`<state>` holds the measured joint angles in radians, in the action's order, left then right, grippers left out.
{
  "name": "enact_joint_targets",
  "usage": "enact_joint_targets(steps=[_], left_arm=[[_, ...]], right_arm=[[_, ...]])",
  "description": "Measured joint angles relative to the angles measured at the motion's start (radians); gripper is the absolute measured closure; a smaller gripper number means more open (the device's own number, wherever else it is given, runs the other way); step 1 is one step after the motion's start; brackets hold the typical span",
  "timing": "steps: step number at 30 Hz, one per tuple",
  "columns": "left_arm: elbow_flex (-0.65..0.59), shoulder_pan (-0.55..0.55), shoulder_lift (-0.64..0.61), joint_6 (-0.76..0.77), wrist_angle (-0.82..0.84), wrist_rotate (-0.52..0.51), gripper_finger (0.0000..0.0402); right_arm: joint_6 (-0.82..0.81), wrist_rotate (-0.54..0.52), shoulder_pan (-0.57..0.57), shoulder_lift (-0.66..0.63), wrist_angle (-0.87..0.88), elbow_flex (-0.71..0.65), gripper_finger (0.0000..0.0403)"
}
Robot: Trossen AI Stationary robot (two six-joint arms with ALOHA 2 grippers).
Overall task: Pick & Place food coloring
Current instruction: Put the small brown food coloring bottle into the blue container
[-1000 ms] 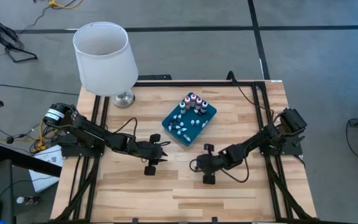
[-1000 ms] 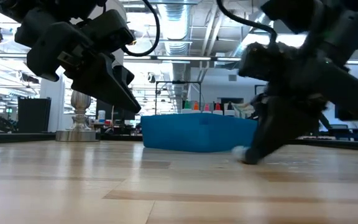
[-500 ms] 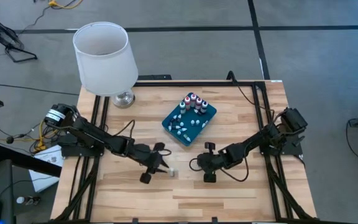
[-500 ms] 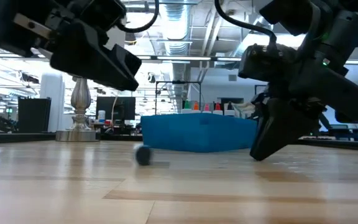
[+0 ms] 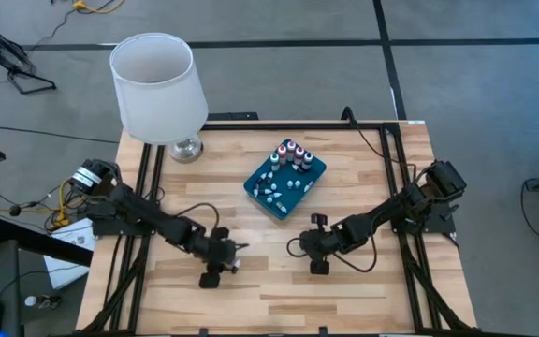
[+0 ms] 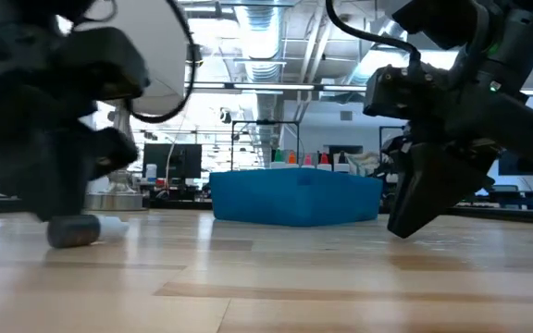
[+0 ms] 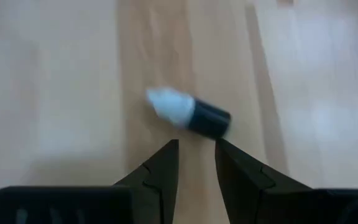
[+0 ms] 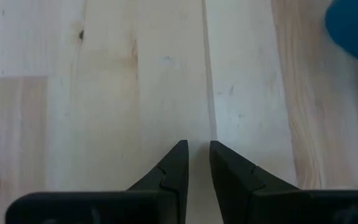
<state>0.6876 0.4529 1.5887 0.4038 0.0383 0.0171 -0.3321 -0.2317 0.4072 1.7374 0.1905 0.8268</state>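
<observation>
Food coloring bottle (image 7: 188, 114) was seen lying free on the wooden table (image 5: 363, 290), just beyond the left gripper's (image 7: 196, 157) narrowly parted, empty fingers.

The whole table (image 5: 279, 271) is seen from straight above in the high view, with floor around it. In the low view the scene is viewed level from the tabletop, toward the room behind. The teal tray (image 5: 284, 183) is shared by both (image 6: 296, 199). Each wrist view is aimed closely down at the wood; a blue corner (image 8: 356, 25) is caught in the right one.
</observation>
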Motion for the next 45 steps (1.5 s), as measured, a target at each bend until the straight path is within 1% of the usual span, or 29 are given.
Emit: enact_joint_targets(steps=[3,6,10,15,18,26,30,35,45], left_arm=[[0.017,0.036,0.0,0.056,0.063,-0.033,0.0306],[0.021,0.057,0.0,0.073,0.079,-0.077,0.0306],[0.023,0.059,0.0,0.159,0.079,-0.082,0.0306],[0.023,0.056,0.0,0.206,0.077,-0.092,0.0302],[0.023,0.046,0.0,0.221,0.077,-0.099,0.0289],[0.023,0.019,0.0,0.216,0.025,-0.105,0.0223],[0.023,0.005,0.0,0.221,0.008,-0.11,0.02],[0.023,0.003,0.0,0.232,0.005,-0.111,0.0191],[0.022,0.001,0.001,0.362,0.016,-0.11,0.0191]], right_arm=[[0.0,0.001,0.001,0.0,-0.004,0.0,0.0344],[0.0,0.001,0.0,0.0,-0.003,0.0,0.0344],[-0.007,0.001,0.005,0.0,-0.002,0.0,0.0344],[-0.014,0.031,0.005,0.0,-0.002,0.0,0.0344],[-0.019,0.032,0.005,0.0,-0.002,0.0,0.0344],[-0.019,0.034,0.005,0.0,-0.003,0.001,0.0344],[-0.019,0.034,0.005,0.0,-0.003,0.002,0.0344],[-0.019,0.034,0.005,0.0,-0.003,0.002,0.0344],[-0.019,0.034,0.005,0.0,-0.004,0.002,0.0344]])
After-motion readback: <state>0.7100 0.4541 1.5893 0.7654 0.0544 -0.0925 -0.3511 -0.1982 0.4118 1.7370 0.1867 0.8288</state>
